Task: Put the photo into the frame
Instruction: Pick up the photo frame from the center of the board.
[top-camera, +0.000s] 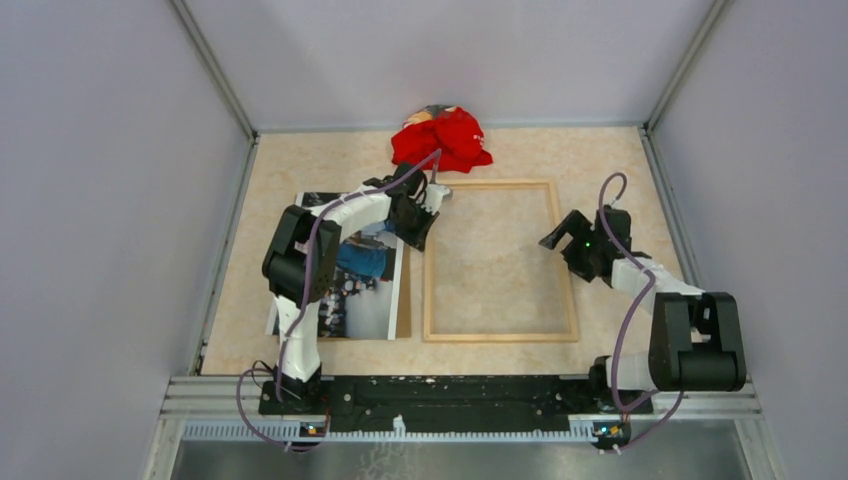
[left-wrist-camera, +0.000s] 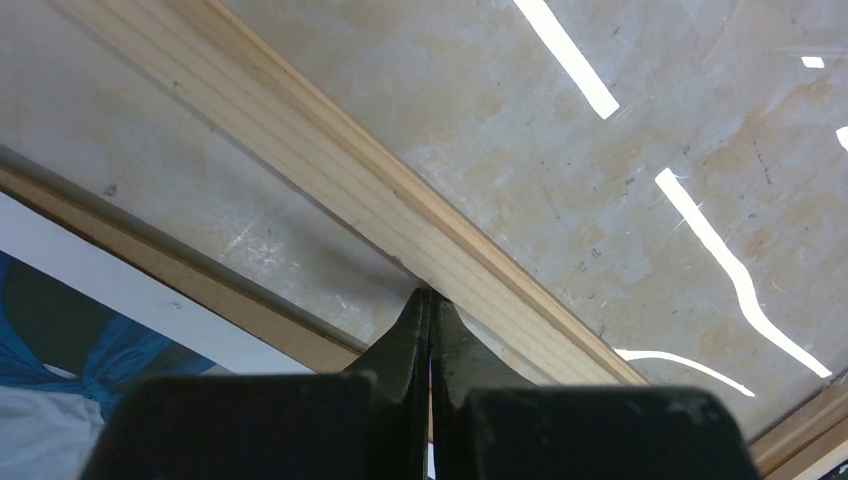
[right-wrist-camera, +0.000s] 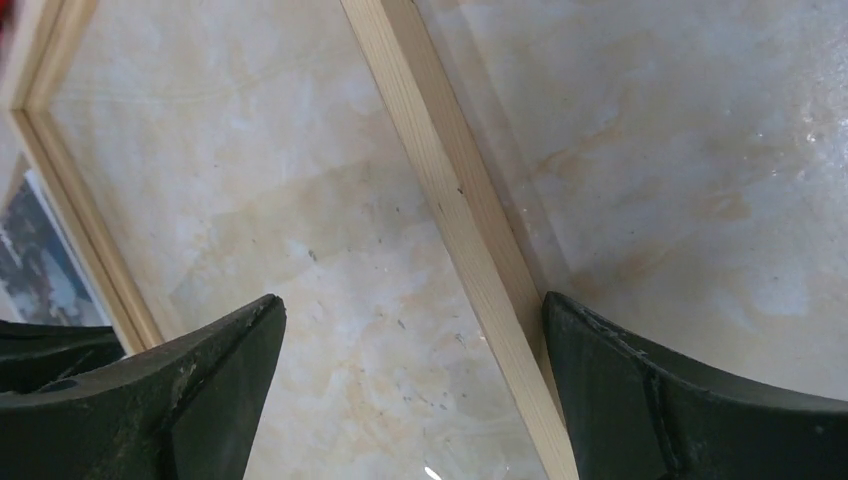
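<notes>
while the left claw (left-wrist-camera: 431, 300) is pinched shut at one rail of the frame (left-wrist-camera: 330, 170), the right claw (right-wrist-camera: 411, 305) gapes wide above the opposite rail; the photo (top-camera: 375, 300) lies alongside.

Beige table (top-camera: 620, 160): frame (top-camera: 500, 336), backing board (top-camera: 403, 300), red cloth (top-camera: 445, 138).

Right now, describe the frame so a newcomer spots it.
On the beige table, look just right of centre. The frame is a thin light-wood rectangle lying flat; tabletop shows through it, unlike the colour photo to its left or the red cloth behind.
</notes>
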